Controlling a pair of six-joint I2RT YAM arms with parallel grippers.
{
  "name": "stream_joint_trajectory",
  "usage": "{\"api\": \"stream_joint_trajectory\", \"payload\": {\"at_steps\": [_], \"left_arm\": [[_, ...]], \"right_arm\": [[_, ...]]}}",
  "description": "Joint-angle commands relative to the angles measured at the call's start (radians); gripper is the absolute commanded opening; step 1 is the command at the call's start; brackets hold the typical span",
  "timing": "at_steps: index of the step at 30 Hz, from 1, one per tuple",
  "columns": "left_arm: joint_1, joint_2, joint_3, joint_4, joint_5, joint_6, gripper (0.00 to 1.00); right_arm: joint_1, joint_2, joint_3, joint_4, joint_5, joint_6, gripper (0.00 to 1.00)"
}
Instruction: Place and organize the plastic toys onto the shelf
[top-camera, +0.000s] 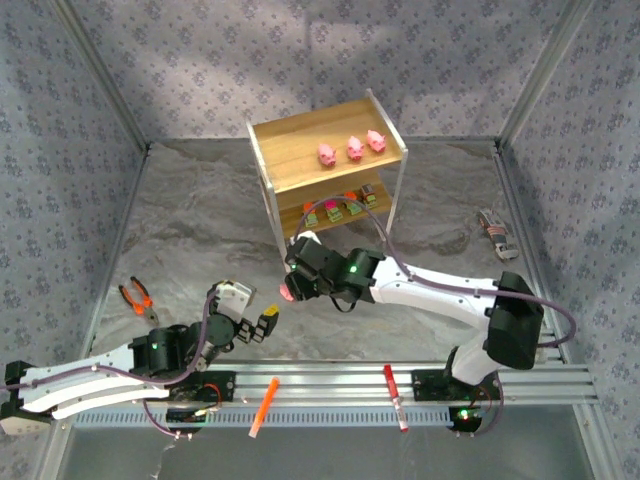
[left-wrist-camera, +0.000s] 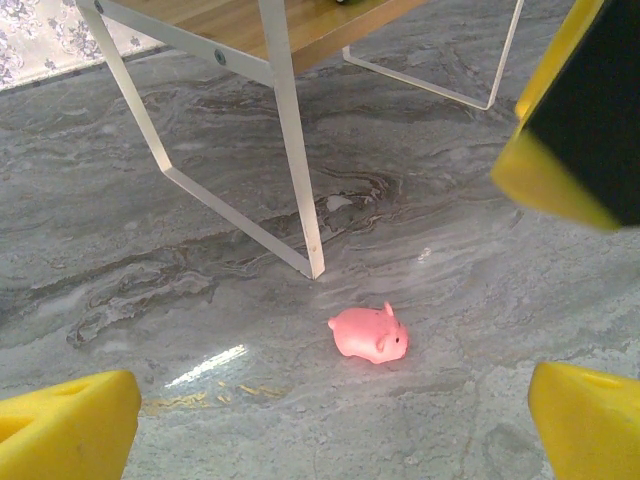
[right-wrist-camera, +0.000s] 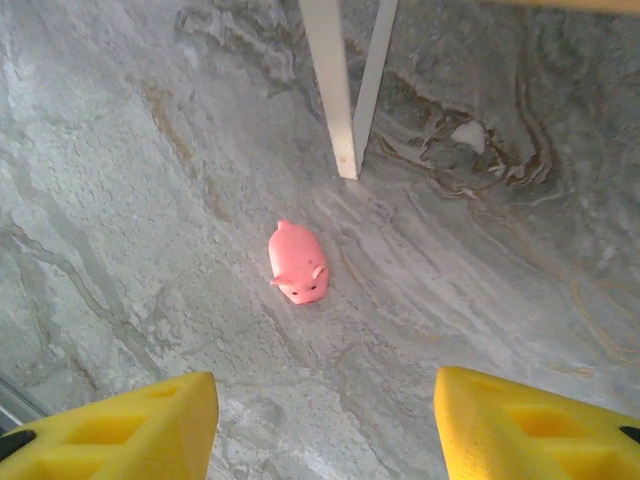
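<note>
Three pink pigs (top-camera: 353, 149) stand in a row on the top tier of the wooden shelf (top-camera: 290, 140), and several blocky toys (top-camera: 340, 208) sit on its lower tier. A fourth pink pig (left-wrist-camera: 368, 334) (right-wrist-camera: 297, 263) lies on the marble table just in front of a white shelf leg (right-wrist-camera: 335, 90). In the top view this pig (top-camera: 287, 292) peeks out beside my right gripper (top-camera: 295, 275), which hangs over it, open (right-wrist-camera: 325, 435), with nothing between its yellow fingers (right-wrist-camera: 120, 430). My left gripper (top-camera: 250, 312) (left-wrist-camera: 330, 440) is open too, facing the pig from short of it.
Orange-handled pliers (top-camera: 138, 298) lie at the left. An orange marker (top-camera: 264, 405) and a red pen (top-camera: 394, 396) rest on the near rail. A small grey and red tool (top-camera: 495, 235) lies at the right. The shelf's white legs (left-wrist-camera: 290, 140) stand close behind the pig.
</note>
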Motion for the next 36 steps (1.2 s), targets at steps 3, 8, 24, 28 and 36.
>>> {"api": "stream_joint_trajectory", "payload": {"at_steps": [3,8,24,28,36], "left_arm": [[-0.007,0.001,0.02,-0.003,-0.008,-0.005,1.0],[-0.007,0.004,0.019,-0.002,-0.004,-0.003,1.0],[-0.007,0.007,0.019,0.001,-0.004,-0.002,1.0],[-0.006,0.009,0.018,0.001,-0.007,-0.001,1.0],[-0.006,0.009,0.019,0.001,-0.009,-0.004,1.0]], "right_arm": [[-0.001,0.051,-0.03,0.086,-0.039,0.033,0.63],[-0.02,0.115,-0.036,0.136,-0.1,0.011,0.65],[-0.043,0.267,-0.027,0.204,-0.179,-0.028,0.66],[-0.046,0.296,-0.021,0.211,-0.186,-0.035,0.65],[-0.047,0.337,0.0,0.222,-0.191,-0.05,0.64]]}}
